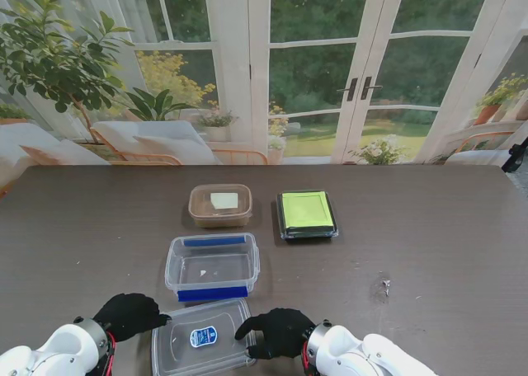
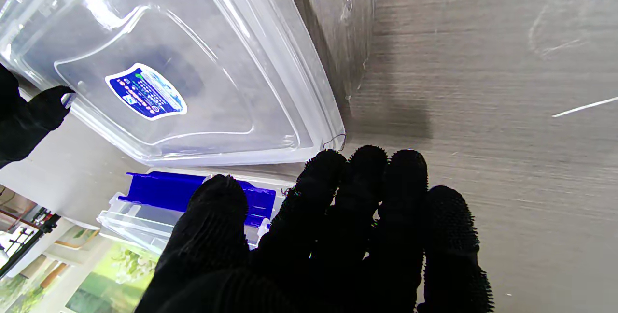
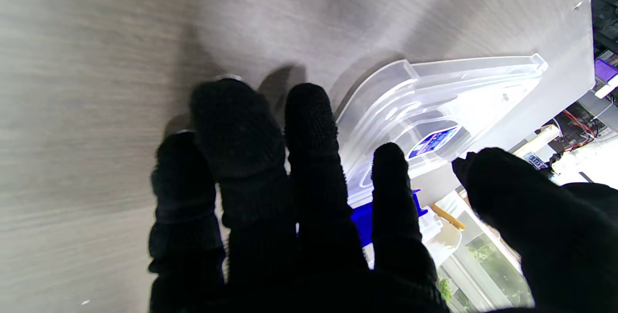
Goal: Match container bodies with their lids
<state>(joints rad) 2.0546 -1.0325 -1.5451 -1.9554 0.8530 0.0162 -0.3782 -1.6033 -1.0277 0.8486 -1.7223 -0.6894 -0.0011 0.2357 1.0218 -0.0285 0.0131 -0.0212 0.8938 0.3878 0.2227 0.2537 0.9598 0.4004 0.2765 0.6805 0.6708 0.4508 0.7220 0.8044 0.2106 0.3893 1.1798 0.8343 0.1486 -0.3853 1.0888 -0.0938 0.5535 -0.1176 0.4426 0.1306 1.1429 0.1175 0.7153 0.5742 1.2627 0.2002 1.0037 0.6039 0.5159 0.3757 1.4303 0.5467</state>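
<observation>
A clear lid [image 1: 200,340] with a blue sticker [image 1: 203,336] lies flat at the six o'clock edge of the dark wooden table [image 1: 445,252], between the two black-gloved hands. The left hand [image 1: 128,314] sits at the lid's nine o'clock corner, fingers loosely spread and grasping nothing; in its wrist view the fingertips [image 2: 367,168] end just beside the lid's rim [image 2: 289,151]. The right hand [image 1: 279,333] is at the lid's three o'clock side, thumb and fingers apart around the edge; whether they actually pinch it I cannot tell. Directly at twelve o'clock from the lid stands an open clear box [image 1: 213,266] with blue clips, close to it but apart. Farther toward twelve o'clock sits a brownish tub [image 1: 220,206] with its lid on, and just beside that, at its three o'clock, a black box with a green lid [image 1: 307,214].
</observation>
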